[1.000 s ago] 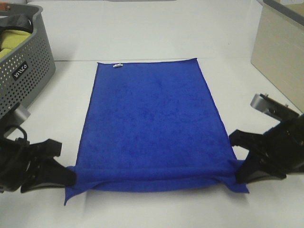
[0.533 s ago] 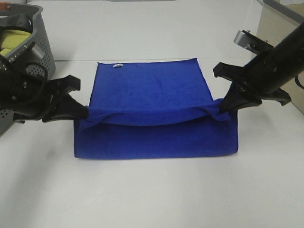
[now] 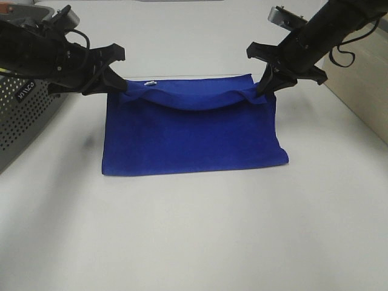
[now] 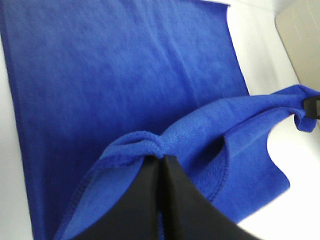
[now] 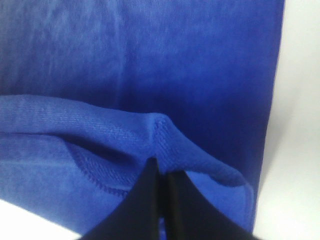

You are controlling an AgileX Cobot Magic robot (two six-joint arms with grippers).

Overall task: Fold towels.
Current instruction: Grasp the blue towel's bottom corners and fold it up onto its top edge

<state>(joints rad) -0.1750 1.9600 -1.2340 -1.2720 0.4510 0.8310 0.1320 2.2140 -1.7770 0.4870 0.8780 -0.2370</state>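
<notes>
The royal-blue towel (image 3: 191,136) lies on the white table, partly folded with its front hem in the air, short of the far edge. Its small white tag (image 3: 150,83) shows at the far left. My left gripper (image 3: 123,88) is shut on the towel's left corner, held well above the table, short of the far edge. My right gripper (image 3: 262,92) is shut on the right corner. The hem sags between them. The left wrist view shows the pinched corner (image 4: 150,145) above the lower layer. The right wrist view shows the other pinched corner (image 5: 160,137).
A grey perforated basket (image 3: 27,106) stands at the far left, behind my left arm. A beige box (image 3: 357,73) stands at the right edge, close to my right arm. The white table (image 3: 194,236) stretches bare toward the front.
Both grippers have carried the towel's front corners up and away, from the near edge toward the far edge. The towel has gone from nearly flat to partly folded.
</notes>
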